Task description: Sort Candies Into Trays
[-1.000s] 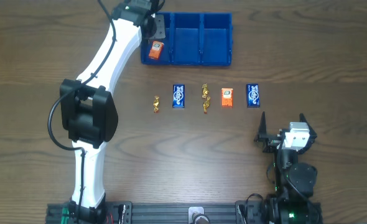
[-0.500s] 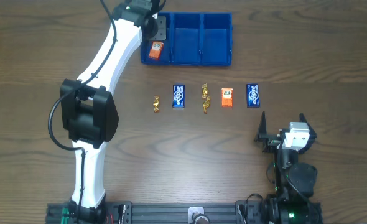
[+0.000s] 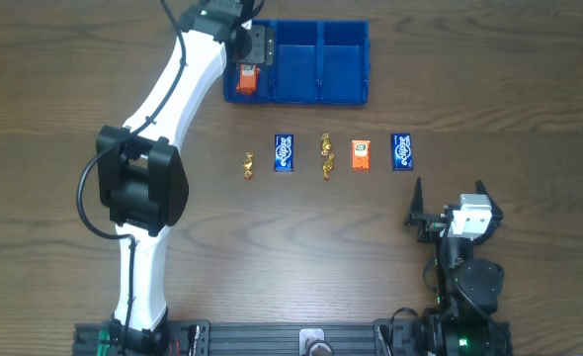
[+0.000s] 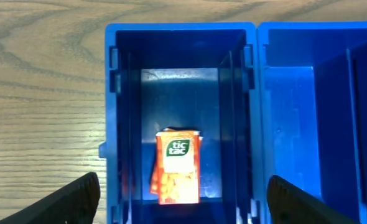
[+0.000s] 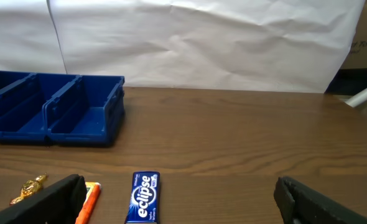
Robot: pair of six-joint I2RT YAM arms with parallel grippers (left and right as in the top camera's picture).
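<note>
A blue three-compartment tray (image 3: 341, 61) stands at the back of the table. Two orange candy boxes lie stacked in its left compartment (image 4: 180, 93), also seen from above. My left gripper (image 4: 183, 211) hangs open above those boxes, holding nothing; from above the left gripper (image 3: 257, 44) is over the tray's left end. In a row on the table lie a gold candy (image 3: 249, 165), a blue pack (image 3: 285, 152), two gold candies (image 3: 326, 156), an orange box (image 3: 360, 154) and a blue pack (image 3: 402, 151). My right gripper (image 3: 448, 203) rests open near the right base.
The right wrist view looks across the table at the blue pack (image 5: 143, 198), the orange box (image 5: 89, 200), a gold candy (image 5: 28, 188) and the tray (image 5: 53, 112). A white sheet hangs behind the table. Bare wood lies around the row.
A second orange box now lies on top of the one in the left compartment. The left gripper has shifted slightly. The right arm has not moved.
</note>
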